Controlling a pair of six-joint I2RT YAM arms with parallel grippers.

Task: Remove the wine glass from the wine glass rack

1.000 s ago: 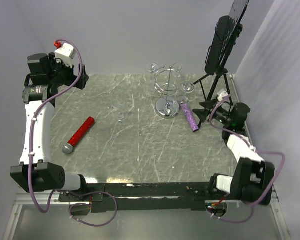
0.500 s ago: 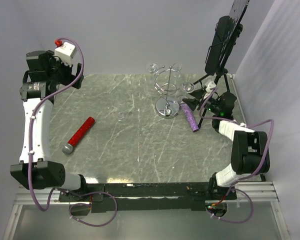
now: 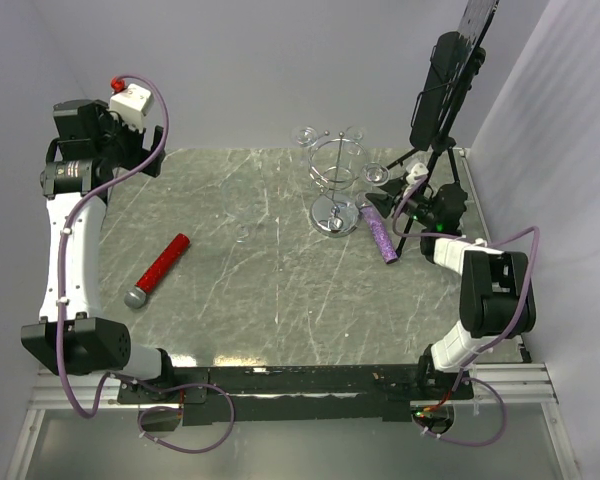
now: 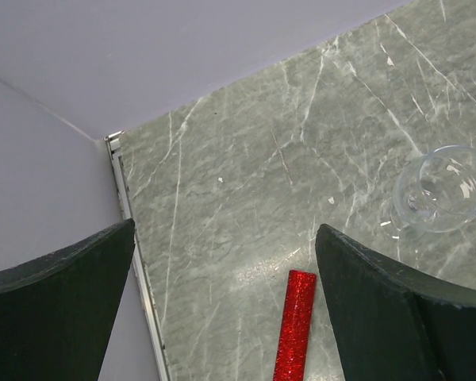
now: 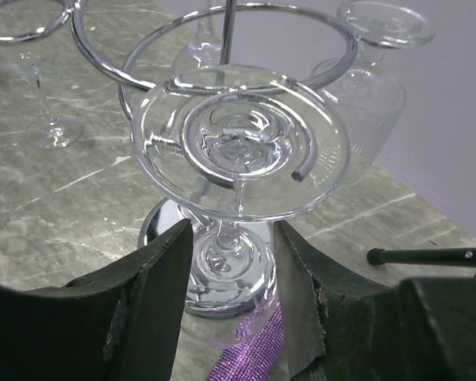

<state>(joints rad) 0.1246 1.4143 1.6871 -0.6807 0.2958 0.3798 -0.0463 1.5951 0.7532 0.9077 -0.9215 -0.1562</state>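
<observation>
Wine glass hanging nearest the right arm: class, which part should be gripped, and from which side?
Grip the wine glass by its stem, approaching level from the rack's outer side. It hangs upside down from a wire loop, so the stem is narrow, exposed and can probably slide outward.

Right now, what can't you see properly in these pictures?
- Right wrist view: the lower part of the hanging wine glass is lost between the right fingers, which also cover most of the purple tube.
- Left wrist view: the bottom edge cuts off the red tube; the right edge cuts off the glass on the table.
- Top view: the glasses on the rack are too small and see-through to make out clearly.
</observation>
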